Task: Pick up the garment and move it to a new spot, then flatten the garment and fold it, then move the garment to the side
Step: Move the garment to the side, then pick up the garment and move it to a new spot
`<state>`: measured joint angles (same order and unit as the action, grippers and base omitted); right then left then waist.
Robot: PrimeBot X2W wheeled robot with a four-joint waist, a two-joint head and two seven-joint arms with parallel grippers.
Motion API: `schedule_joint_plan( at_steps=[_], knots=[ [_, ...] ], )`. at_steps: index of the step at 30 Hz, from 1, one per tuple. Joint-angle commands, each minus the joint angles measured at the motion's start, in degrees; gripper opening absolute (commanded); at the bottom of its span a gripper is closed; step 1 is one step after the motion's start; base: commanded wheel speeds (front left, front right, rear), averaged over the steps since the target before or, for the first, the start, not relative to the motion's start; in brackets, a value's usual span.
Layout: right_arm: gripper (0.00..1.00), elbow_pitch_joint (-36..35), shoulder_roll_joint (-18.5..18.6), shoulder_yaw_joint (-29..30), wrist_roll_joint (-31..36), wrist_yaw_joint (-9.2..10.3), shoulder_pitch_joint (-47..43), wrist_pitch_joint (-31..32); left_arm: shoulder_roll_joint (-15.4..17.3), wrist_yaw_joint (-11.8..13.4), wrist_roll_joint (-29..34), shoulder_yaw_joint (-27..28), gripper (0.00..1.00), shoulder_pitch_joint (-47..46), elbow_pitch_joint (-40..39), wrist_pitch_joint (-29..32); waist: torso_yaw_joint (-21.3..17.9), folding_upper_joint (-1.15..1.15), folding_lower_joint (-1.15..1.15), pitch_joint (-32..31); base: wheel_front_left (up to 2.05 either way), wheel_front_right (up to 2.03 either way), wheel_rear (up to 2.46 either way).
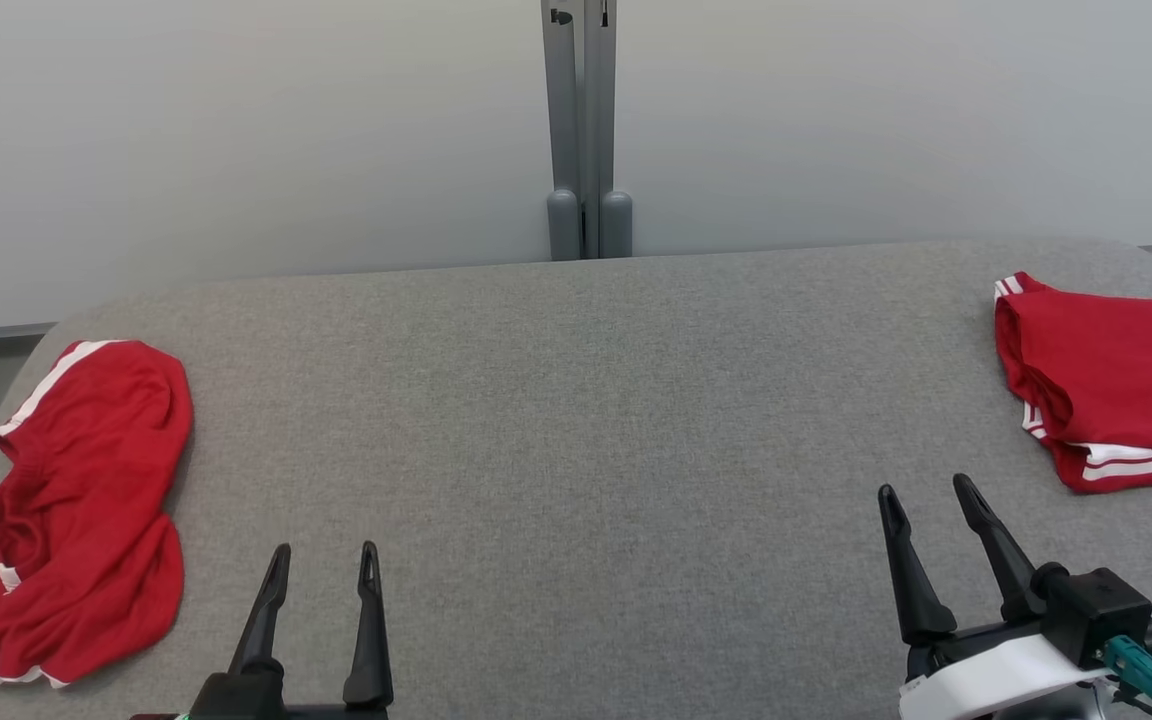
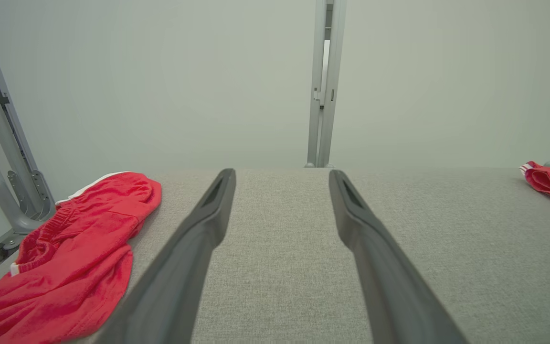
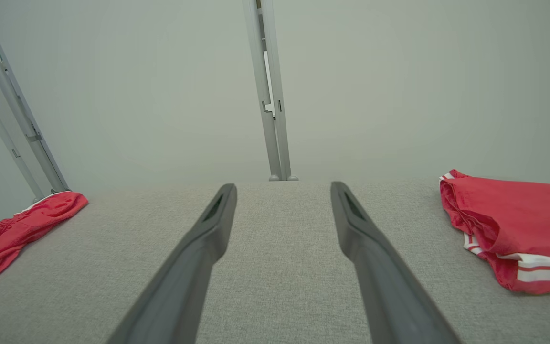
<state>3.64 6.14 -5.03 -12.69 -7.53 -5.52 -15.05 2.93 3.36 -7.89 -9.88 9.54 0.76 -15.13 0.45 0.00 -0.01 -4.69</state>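
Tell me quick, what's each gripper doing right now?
Left gripper: open, holding nothing.
Right gripper: open, holding nothing.

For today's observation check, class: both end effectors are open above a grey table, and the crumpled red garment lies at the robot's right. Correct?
No. The crumpled garment lies at the robot's left, as the head view shows; the folded garment is at the right. The rest stands.
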Motion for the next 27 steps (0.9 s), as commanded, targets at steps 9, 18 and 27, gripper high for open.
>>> schedule_joint_plan(
  at_steps=[9,18,27],
  knots=[
    [1.0,0.57,-0.78,0.4,0.21,0.09,-1.09,-0.17,-0.03,-0.35,-0.25,0.57,1.0,0.28,1.02,-0.02,-0.2,0.0,0.01,0.13,0.0,0.0,0.0],
    [1.0,0.91,-1.3,1.03,0.62,0.09,-1.2,-0.17,-0.03,-0.57,0.05,0.26,1.0,-0.07,1.54,-0.01,-0.27,0.0,0.01,0.1,0.0,0.0,0.0],
    [1.0,0.18,-1.86,1.81,1.4,0.09,-1.45,-0.17,-0.02,-0.8,0.36,-0.12,1.0,-0.36,1.87,-0.01,0.19,0.0,0.01,0.34,0.0,0.0,0.0]
  ],
)
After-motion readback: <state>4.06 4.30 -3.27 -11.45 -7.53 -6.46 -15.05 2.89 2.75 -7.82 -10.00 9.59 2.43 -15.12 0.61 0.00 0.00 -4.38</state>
